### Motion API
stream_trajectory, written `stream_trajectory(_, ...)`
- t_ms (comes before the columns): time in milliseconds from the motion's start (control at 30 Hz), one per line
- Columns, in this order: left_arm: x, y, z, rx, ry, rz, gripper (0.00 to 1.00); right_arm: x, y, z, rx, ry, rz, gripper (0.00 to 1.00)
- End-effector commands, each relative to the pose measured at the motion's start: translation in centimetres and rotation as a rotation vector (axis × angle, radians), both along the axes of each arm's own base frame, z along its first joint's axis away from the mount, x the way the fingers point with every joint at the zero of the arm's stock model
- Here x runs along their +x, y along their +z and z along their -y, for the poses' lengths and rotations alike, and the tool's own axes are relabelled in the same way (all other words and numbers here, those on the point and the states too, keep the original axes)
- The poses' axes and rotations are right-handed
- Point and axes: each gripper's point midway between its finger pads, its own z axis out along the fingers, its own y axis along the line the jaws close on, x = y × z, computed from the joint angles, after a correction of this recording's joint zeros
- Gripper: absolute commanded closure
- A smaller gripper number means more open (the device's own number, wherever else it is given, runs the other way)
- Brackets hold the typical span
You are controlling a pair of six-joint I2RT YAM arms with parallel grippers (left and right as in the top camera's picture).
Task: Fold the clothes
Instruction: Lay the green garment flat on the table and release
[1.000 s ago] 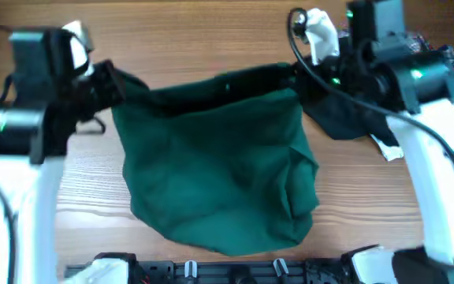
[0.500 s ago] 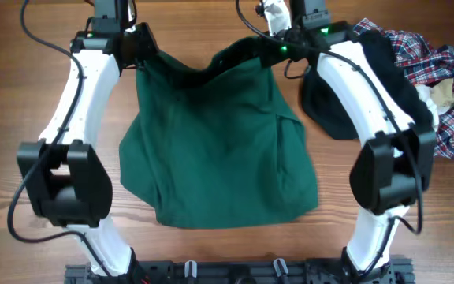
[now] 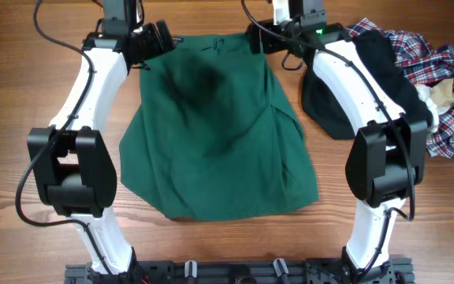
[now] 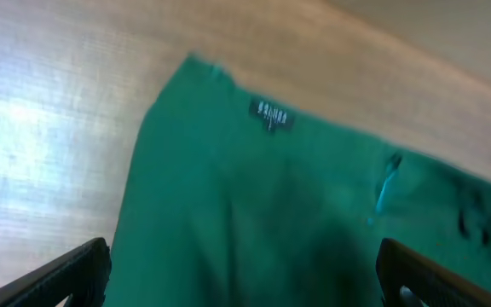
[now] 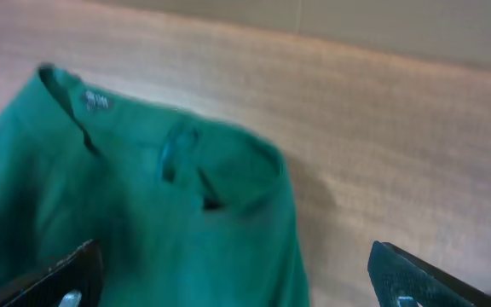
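Observation:
The clothes point(image 3: 215, 134), a plain dark-green garment, lie spread on the wooden table between my two arms. Their far straight edge is at the back, and a small label point(image 4: 271, 113) shows there. My left gripper point(image 3: 158, 38) hovers over the far left corner, jaws wide apart, with nothing between them. My right gripper point(image 3: 260, 38) hovers over the far right corner, also open and empty. In the left wrist view the green cloth point(image 4: 297, 213) lies below the left gripper point(image 4: 241, 273). In the right wrist view the garment's corner point(image 5: 169, 196) lies below the right gripper point(image 5: 237, 269).
A black garment point(image 3: 345, 95) lies just right of the green one, under the right arm. A red-blue-white plaid shirt point(image 3: 444, 87) is heaped at the far right. Bare wood point(image 3: 22, 95) shows left of the left arm.
Both grippers have opened and let go of the garment's far edge. That edge, held up and sagging before, now lies flat on the table.

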Motion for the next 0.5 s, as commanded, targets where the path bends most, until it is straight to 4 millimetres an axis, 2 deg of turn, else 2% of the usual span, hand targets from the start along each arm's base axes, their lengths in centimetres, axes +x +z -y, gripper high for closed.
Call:
stream_trajectory(0, -2.8, 0.5, 0.6, -0.028, -0.031, -0.093, 0.0, -2.9, 1.6, -0.5, 0.013, 0.093, -0.063, 0.0)
stream_trajectory(67, -5.8, -1.1, 0.3, 0.007, -0.074, -0.222, 0.0, -5.1, -0.1, 0.1, -0.011, 0.09, -0.179, 0.0)
stream_trajectory(133, -8.5, -2.0, 0.0, 0.018, -0.083, -0.34, 0.0, -6.9, -0.5, 0.0, 0.005, 0.111, -0.256, 0.0)
stream_trajectory(200, -10.8, -2.6, -0.7, 0.018, -0.07, -0.44, 0.01, -8.5, 0.1, -1.0, 0.063, 0.156, -0.303, 0.0)
stream_trajectory(300, -13.4, -2.9, -1.4, 0.013, -0.057, -0.548, 0.03, -11.1, 1.1, -1.4, 0.095, 0.186, -0.375, 0.0)
stream_trajectory(400, -15.6, -2.7, -1.4, 0.015, -0.059, -0.631, 0.06, -14.2, 1.6, -1.2, 0.061, 0.216, -0.454, 0.01)
stream_trajectory(467, -16.2, -1.8, -1.4, 0.015, -0.06, -0.628, 0.1, -14.9, 3.0, -0.9, 0.057, 0.212, -0.44, 0.01)
